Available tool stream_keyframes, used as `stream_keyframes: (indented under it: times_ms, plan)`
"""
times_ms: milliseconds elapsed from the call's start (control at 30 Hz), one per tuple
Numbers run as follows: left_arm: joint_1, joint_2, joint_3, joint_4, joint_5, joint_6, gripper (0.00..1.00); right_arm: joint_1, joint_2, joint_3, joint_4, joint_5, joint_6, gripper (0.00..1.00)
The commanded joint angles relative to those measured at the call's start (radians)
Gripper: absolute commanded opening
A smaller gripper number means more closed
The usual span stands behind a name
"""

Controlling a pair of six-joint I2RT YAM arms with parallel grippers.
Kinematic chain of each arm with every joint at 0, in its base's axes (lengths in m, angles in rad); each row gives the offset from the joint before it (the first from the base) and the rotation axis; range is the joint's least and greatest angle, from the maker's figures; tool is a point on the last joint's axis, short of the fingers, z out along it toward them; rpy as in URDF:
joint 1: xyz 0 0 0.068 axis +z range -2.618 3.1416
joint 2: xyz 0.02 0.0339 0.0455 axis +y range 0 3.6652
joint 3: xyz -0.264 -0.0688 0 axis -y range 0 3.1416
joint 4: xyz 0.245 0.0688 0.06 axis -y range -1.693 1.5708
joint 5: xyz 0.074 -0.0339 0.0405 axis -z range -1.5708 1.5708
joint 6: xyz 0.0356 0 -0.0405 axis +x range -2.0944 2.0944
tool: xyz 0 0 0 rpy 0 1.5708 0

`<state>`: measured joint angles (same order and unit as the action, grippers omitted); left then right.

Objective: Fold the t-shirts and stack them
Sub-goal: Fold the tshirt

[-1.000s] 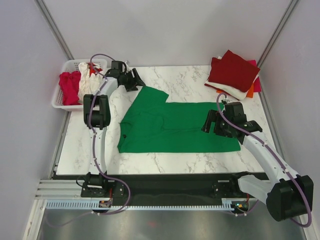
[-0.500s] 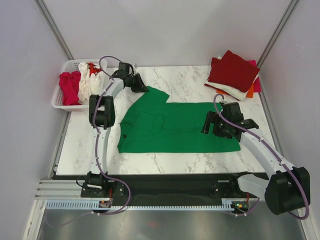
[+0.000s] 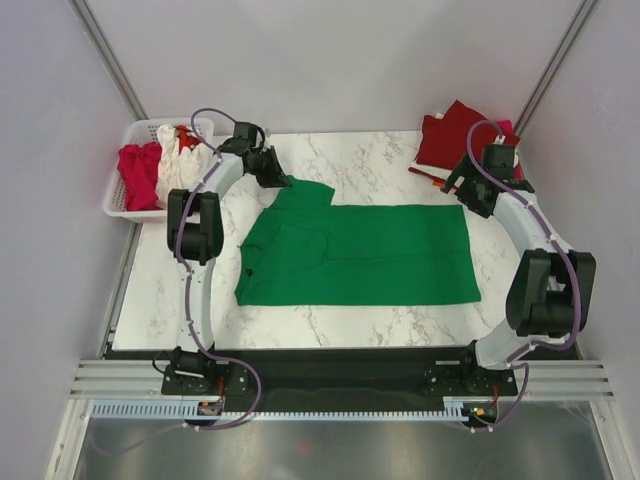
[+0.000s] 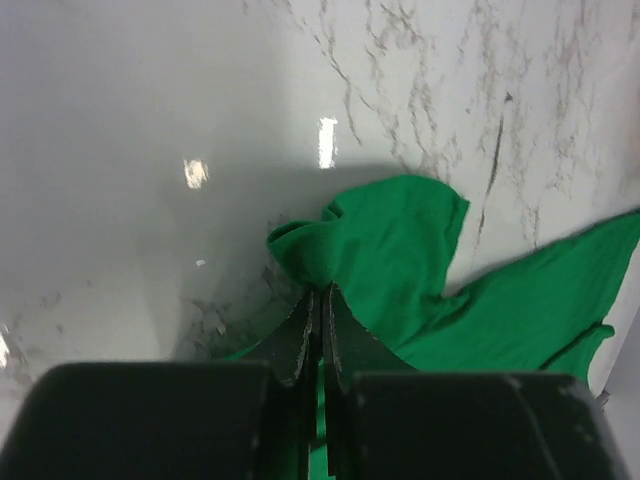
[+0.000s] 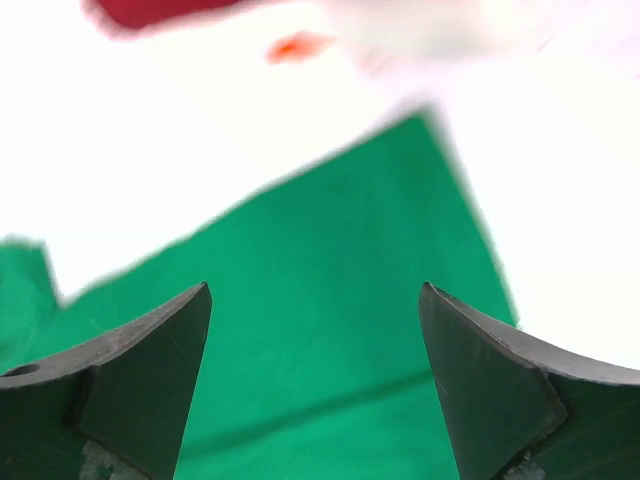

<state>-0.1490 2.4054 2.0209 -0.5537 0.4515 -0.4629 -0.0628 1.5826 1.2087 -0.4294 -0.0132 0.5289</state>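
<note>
One green t-shirt, sleeve pinched by left end effector.

The right gripper hangs with its jaws spread wide, one dark finger at the lower left of the frame and the other at the lower right, with nothing held between them. Behind the gap the green t-shirt lies flat, its edge rising diagonally to a corner right of centre. The counter is washed out to white. At the upper left is a dark red cloth, and beside it an orange-red smear, too blurred to identify.
</note>
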Motion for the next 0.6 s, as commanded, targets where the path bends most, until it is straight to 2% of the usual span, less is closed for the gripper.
stream_keyframes:
  times_ms: [0,133,300,567]
  plan:
    - [-0.040,-0.170,-0.079,-0.006,-0.043,-0.008,0.02,-0.031,0.126,0.077,0.035,0.114,0.008,0.90]
    - [-0.067,-0.201,-0.106,-0.006,-0.040,0.004,0.02,-0.066,0.263,0.130,0.067,0.139,0.006,0.73]
    - [-0.083,-0.227,-0.136,-0.006,-0.040,0.027,0.02,-0.069,0.376,0.195,0.067,0.179,0.006,0.72]
    - [-0.089,-0.242,-0.157,-0.008,-0.048,0.036,0.02,-0.069,0.459,0.250,0.080,0.217,-0.006,0.70]
